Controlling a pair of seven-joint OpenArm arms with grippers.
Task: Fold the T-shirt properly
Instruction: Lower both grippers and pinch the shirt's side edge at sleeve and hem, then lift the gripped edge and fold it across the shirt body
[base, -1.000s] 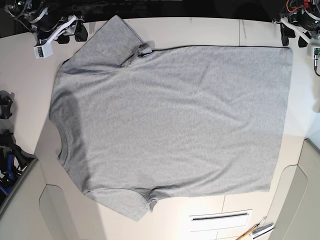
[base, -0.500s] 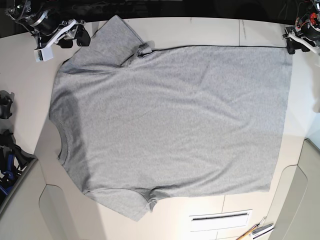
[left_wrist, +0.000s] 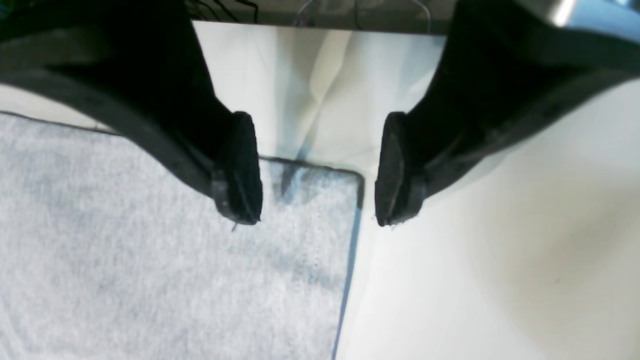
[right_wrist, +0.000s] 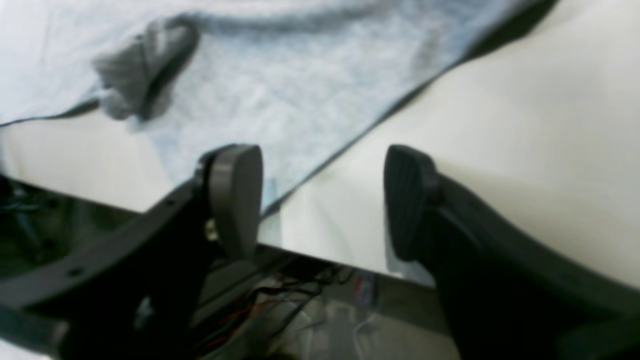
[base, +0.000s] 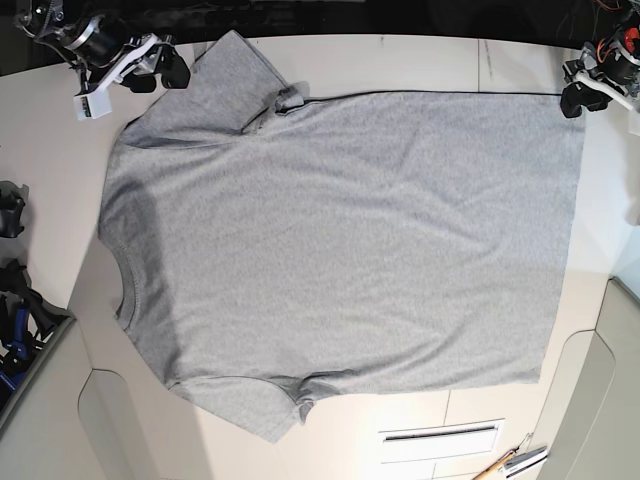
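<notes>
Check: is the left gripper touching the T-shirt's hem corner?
Cannot tell. In the left wrist view the open left gripper straddles the T-shirt corner, one fingertip overlapping cloth, but no view shows contact or a gap.

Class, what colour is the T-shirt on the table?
Heather grey, plain on the side facing up; the T-shirt shows best in the base view.

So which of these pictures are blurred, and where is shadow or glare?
Right wrist view: soft overall, T-shirt and right pincer unsharp. Left wrist view: left pincer close and dark, table overbright. Base view: sharp, with a shadow near the collar.
</notes>
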